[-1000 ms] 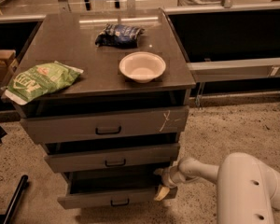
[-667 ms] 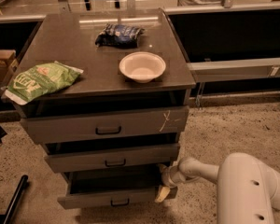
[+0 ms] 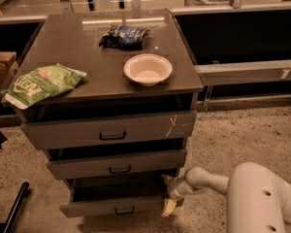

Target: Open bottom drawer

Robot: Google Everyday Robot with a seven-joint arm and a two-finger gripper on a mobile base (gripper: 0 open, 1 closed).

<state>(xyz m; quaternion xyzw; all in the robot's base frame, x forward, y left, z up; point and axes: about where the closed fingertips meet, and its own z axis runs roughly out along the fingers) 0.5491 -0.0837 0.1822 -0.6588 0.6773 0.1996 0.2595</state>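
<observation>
The bottom drawer [image 3: 111,208] is the lowest, narrowest grey drawer of the cabinet, with a small dark bracket handle [image 3: 124,210] at its centre. It stands pulled out, with a dark gap behind its front. My gripper [image 3: 169,193] is at the drawer's right end, low beside the cabinet, on a white arm [image 3: 208,178] that reaches in from the right. One pale fingertip [image 3: 168,207] points down by the drawer's right corner.
Above are the middle drawer [image 3: 117,163] and the widest top drawer [image 3: 111,129] with a white scratch, both slightly out. On top lie a green bag [image 3: 41,84], a white bowl [image 3: 148,69] and a dark packet [image 3: 123,36]. Speckled floor spreads right; a black bar [image 3: 14,208] lies at the lower left.
</observation>
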